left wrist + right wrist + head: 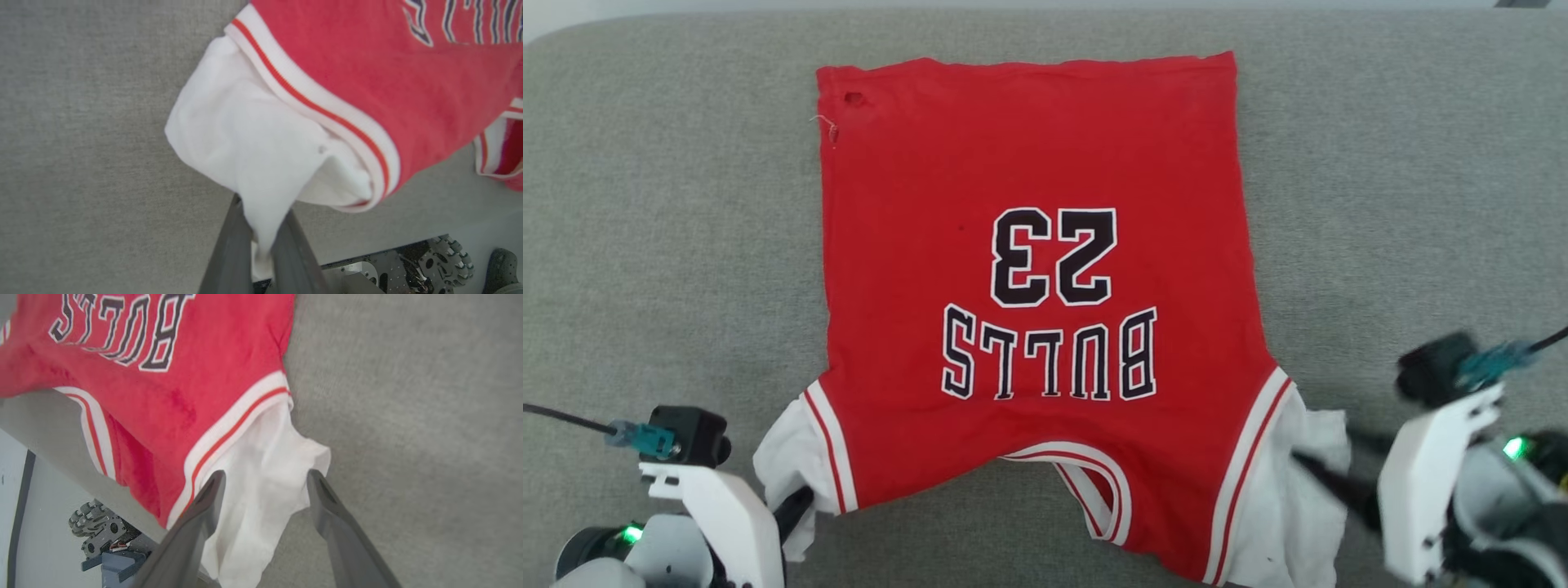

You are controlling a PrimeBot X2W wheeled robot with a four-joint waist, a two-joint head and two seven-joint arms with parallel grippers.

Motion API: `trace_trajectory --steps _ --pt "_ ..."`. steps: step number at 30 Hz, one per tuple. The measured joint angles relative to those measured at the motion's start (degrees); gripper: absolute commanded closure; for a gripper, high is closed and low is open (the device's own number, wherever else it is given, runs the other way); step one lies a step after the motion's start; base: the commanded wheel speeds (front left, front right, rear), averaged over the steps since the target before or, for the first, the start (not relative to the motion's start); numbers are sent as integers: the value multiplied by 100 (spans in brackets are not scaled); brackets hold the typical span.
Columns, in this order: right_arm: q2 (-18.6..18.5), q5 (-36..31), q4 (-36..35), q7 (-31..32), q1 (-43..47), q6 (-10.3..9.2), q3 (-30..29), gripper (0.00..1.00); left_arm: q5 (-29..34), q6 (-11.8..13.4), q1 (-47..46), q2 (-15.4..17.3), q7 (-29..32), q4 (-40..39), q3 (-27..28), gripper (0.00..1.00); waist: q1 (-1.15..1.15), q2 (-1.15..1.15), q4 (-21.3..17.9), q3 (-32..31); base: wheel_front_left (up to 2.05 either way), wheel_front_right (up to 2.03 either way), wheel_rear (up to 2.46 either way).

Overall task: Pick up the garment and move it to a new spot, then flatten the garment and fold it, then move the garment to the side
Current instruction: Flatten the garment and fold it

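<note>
The garment (1037, 269), a red jersey shirt with white sleeves and black "BULLS 23" print, lies spread on the grey table with its collar toward me. My left gripper (796, 506) is shut on the white left sleeve (253, 151); the cloth is pinched between its dark fingers (233, 245) in the left wrist view. At the lower right, my right gripper (1327, 478) stands open over the white right sleeve (265, 473). The right wrist view has its two fingers (204, 506) spread apart, with the sleeve lying loose between them.
The grey fabric-covered table (1405, 180) stretches well beyond the shirt on both sides but only a little at the back. Its near edge shows in the wrist views, with the robot's wheeled base (102, 535) and the pale floor below it.
</note>
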Motion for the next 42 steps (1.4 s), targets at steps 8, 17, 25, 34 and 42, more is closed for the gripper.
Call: trace_trajectory --steps 8,17,25,34,42 --pt "549 -648 -350 -183 -1389 0 -645 0 129 -101 -319 -186 33 -71 -55 100 0 0 207 159 0 0 0" --pt "537 -1339 1492 -975 -3396 0 -579 0 396 -365 -818 -526 227 -16 -296 100 0 0 670 361 0 0 0" --pt "261 -1778 3450 -1212 -4735 0 -744 0 557 -661 -1279 -939 328 147 -511 100 0 0 1246 619 0 0 0" --pt "82 -2713 5688 -853 -5889 0 -1289 0 641 -957 -1584 -1394 321 461 -650 100 0 0 1877 1026 0 0 0" --pt "32 -3081 6512 -269 -6410 1 -1575 100 639 -1077 -1678 -1566 268 721 -692 100 0 0 2121 1212 0 0 0"
